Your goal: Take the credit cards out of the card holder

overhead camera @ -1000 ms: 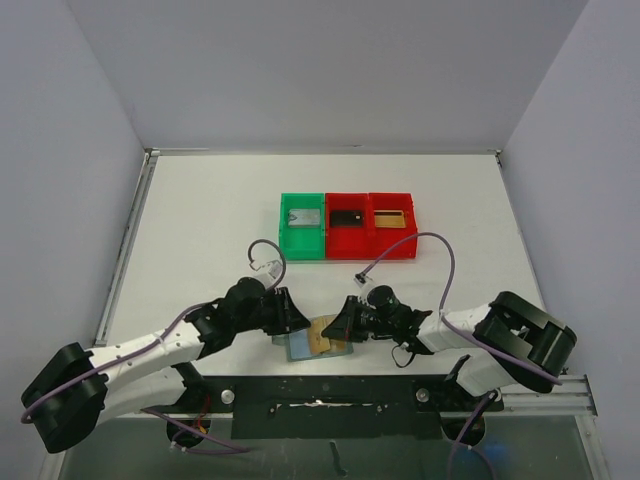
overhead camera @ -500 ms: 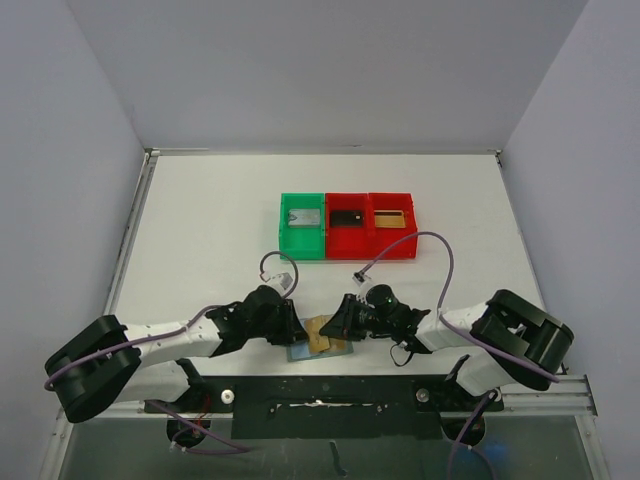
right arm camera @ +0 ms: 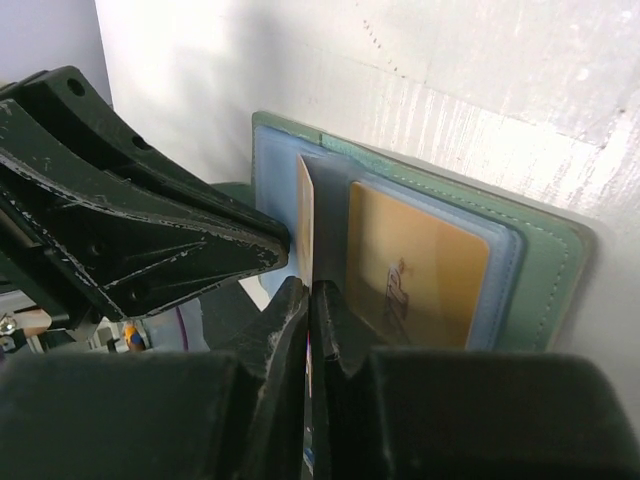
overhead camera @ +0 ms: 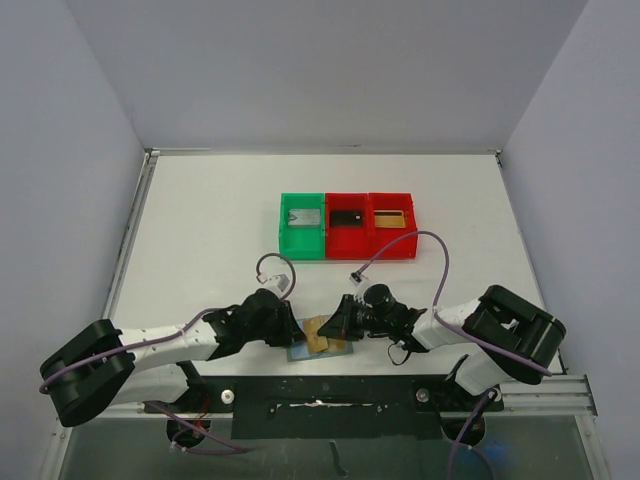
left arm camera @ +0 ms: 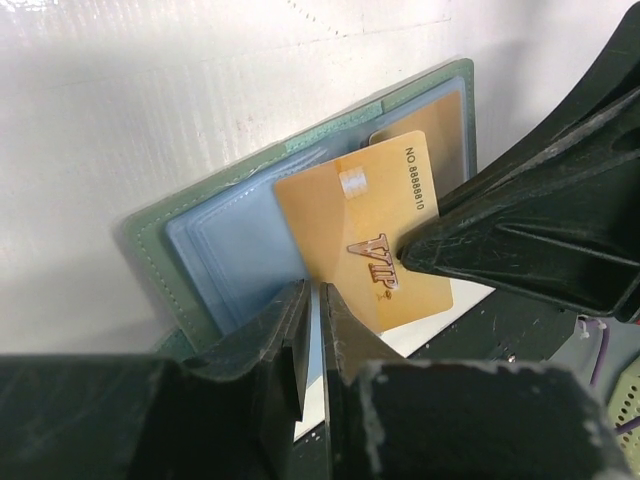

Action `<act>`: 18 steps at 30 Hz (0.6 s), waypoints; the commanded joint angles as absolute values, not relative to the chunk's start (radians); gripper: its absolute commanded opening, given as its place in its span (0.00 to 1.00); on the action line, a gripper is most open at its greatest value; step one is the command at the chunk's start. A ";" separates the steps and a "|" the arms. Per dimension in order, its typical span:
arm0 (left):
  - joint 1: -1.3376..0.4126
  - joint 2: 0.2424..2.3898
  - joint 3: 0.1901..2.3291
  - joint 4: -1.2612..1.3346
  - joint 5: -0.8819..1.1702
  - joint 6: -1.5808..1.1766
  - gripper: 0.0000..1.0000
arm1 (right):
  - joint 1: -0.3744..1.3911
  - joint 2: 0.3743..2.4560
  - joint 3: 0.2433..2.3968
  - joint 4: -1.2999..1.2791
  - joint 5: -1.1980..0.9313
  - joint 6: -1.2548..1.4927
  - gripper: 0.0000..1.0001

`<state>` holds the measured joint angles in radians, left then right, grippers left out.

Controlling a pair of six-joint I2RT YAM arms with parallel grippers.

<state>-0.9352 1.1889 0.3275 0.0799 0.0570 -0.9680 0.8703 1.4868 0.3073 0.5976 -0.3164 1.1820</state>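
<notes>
Low in the overhead view, just above my two bases, the card holder (overhead camera: 298, 351) lies opened flat on the white worktop (overhead camera: 200, 230), with blue-grey pockets facing up inside a green rim. My left jaws reach it from the left of the frame and my right jaws from the right, their tips almost meeting over it.

One gold credit card (left arm camera: 350, 225) stands tilted up out of the holder and fills the centre of the left wrist view. Its face reads "VIP" in slanted script, with "NO." and a row of digits, mostly eights, along its upper right edge.

My right jaws are pressed together. In the right wrist view the card's thin edge runs down into the slit between them, so they are clamped on that card. My left jaws stand nearly together at the card's lower left corner, with a thin pale strip showing between them. Whether they pinch anything I cannot tell.

A second credit card (right arm camera: 420, 270), also gold, lies in the holder's right-hand pocket, its mark too blurred to read. At upper centre of the overhead view, well apart from the holder, a green bin (overhead camera: 302, 243) and two red bins (overhead camera: 370, 245) stand side by side in a row.
</notes>
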 commanded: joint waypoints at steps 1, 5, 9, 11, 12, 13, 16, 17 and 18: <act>-0.937 1.177 0.295 0.009 0.014 -0.962 0.10 | 0.865 1.438 0.317 0.609 -0.289 1.138 0.00; -0.938 1.162 0.292 0.014 0.017 -0.963 0.10 | 0.861 1.361 0.296 0.555 -0.242 1.127 0.00; -0.936 1.161 0.284 0.071 0.051 -0.962 0.10 | 0.861 1.360 0.307 0.532 -0.267 1.116 0.05; -0.936 1.166 0.294 0.083 0.057 -0.960 0.10 | 0.867 1.391 0.324 0.532 -0.293 1.116 0.07; -0.937 1.172 0.298 0.087 0.060 -0.959 0.10 | 0.874 1.404 0.332 0.533 -0.297 1.116 0.08; -0.937 1.179 0.304 0.089 0.061 -0.957 0.10 | 0.877 1.418 0.337 0.536 -0.296 1.117 0.09; -0.937 1.193 0.315 0.084 0.063 -0.950 0.10 | 0.878 1.456 0.348 0.548 -0.298 1.122 0.13; -0.937 1.199 0.318 0.081 0.064 -0.949 0.10 | 0.877 1.462 0.354 0.551 -0.297 1.121 0.14; -0.936 1.203 0.319 0.080 0.065 -0.948 0.10 | 0.877 1.467 0.356 0.555 -0.296 1.120 0.16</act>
<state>-0.9348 1.1740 0.3058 0.1059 0.0643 -0.9688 0.8719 1.4441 0.3122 0.5148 -0.2893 1.1332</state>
